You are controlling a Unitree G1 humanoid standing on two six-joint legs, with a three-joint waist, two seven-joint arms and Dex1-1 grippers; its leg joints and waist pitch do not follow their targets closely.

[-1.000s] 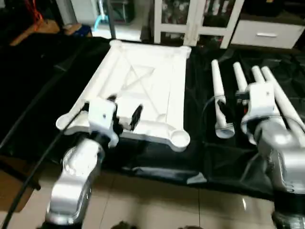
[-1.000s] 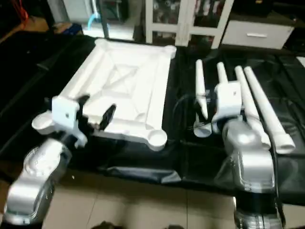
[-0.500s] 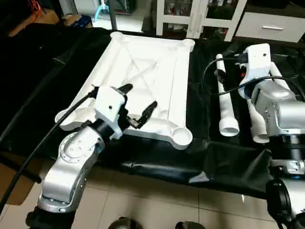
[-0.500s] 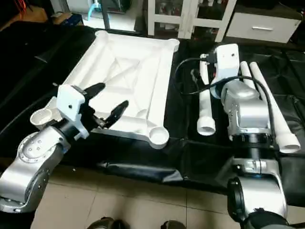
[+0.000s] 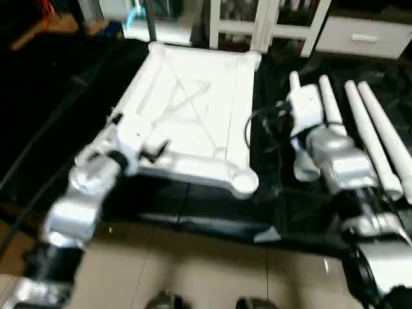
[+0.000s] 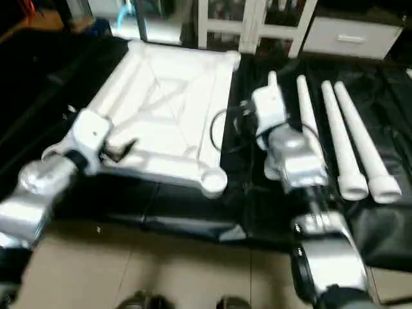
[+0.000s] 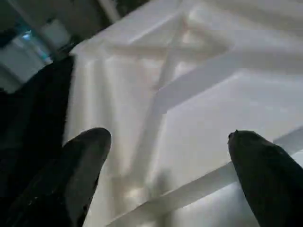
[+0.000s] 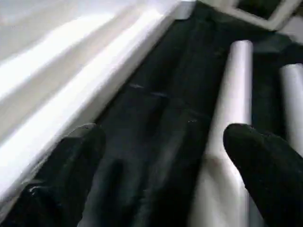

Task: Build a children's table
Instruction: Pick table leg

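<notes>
Risk: right gripper [image 8: 156, 175], jaws spread wide, hovering beside leftmost leg [image 5: 302, 138] at 3 o'clock of tabletop [image 5: 193, 109]; may nudge it rolling. Left gripper [image 7: 165, 175] gaping, empty, over ribs.

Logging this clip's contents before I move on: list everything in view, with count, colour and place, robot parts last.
Table top: one, white, ribbed underside up, on the black sheet, left of centre.
Table legs: four, white, tapered, lying side by side right of the top.
Black sheet: one, black, covering the work surface.
Cabinet: white, with a drawer, behind the work surface.
Floor: beige tiles, nearest the camera.
Left end effector: black fingers, open, over the top's near left corner.
Right end effector: black fingers, open, over the sheet between the top and the nearest leg.
</notes>
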